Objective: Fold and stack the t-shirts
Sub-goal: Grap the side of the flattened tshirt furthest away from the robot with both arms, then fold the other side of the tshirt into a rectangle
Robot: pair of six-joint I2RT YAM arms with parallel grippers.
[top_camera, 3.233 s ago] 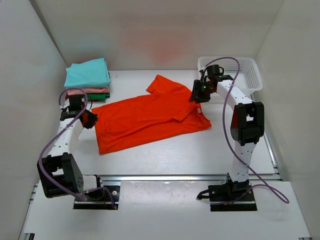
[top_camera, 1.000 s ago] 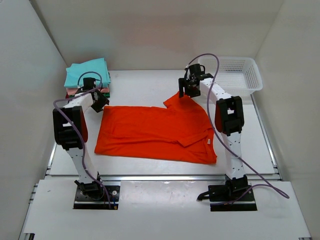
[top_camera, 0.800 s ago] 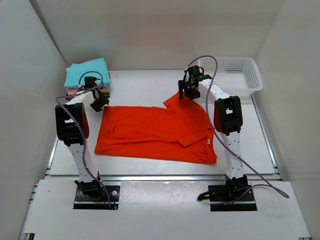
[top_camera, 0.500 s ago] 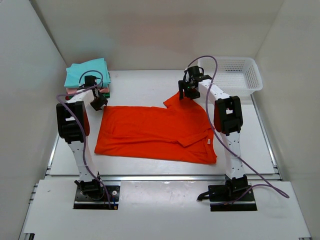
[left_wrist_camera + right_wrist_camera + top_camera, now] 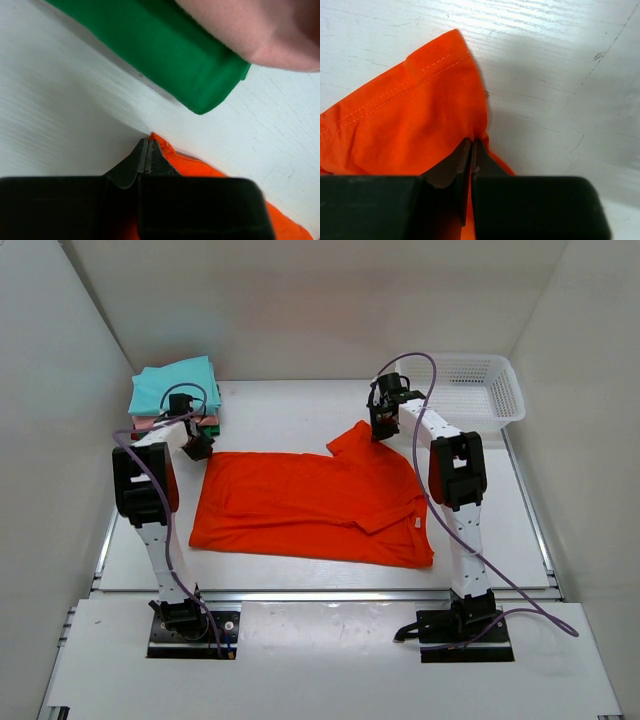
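A spread shirt (image 5: 310, 505) lies flat in the middle of the table (image 5: 290, 415), its long side running left to right, with one sleeve (image 5: 352, 438) jutting toward the far side at its far right end. A stack (image 5: 175, 390) of folded shirts sits in the far left corner, just beyond the spread shirt's far left corner and apart from it. A basket (image 5: 512, 385) stands in the far right corner, right of the sleeve and well apart from the stack. The left gripper (image 5: 197, 448) is down at the shirt's far left corner, between shirt and stack; the right gripper (image 5: 380, 428) is on the sleeve's far edge, left of the basket.
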